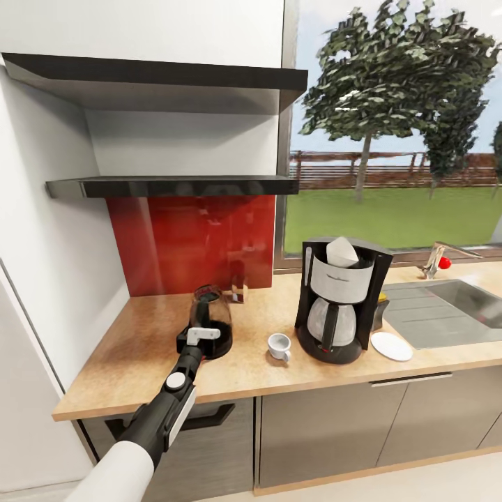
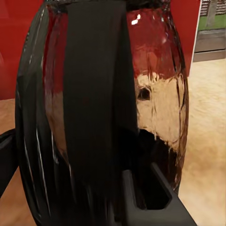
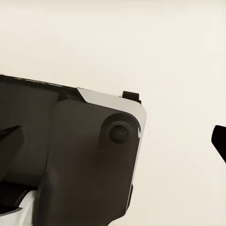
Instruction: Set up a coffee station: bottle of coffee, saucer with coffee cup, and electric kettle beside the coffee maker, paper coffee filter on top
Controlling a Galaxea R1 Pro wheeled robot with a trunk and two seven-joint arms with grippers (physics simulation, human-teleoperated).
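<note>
The left arm reaches in from the near-left, and the left gripper (image 1: 202,336) sits right at the near side of the electric kettle (image 1: 211,315). In the left wrist view the kettle's black handle (image 2: 94,94) stands straight up just ahead of the fingers (image 2: 146,197), one dark finger on each side of it. Looks clamped on the handle, or very close to it, but the actual contact isn't visible, so it can't be called for sure.

The kettle stands upright on the kitchen countertop (image 1: 139,362), left of the coffee cup (image 1: 279,346), which sits bare on the wood, handle facing the near edge. Right of the cup is the coffee maker (image 1: 340,296), with the paper coffee filter (image 1: 342,252) already poking out of its top. The saucer (image 1: 391,346) lies flat just right of the maker, near the front edge, and the sink (image 1: 446,307) starts right behind it.

So the kettle's goal lies to the right of the gripper, and the left arm is clearly the nearer one. Probably a short slide or lift rightward is all it needs, but the cup sits in the gap, so room there is tight. There's plenty of open wood left of the kettle.

The right gripper's state can't be told from its wrist view. Further back, the kitchen shelf (image 1: 174,185) edges the red wall panel (image 1: 195,240).
</note>
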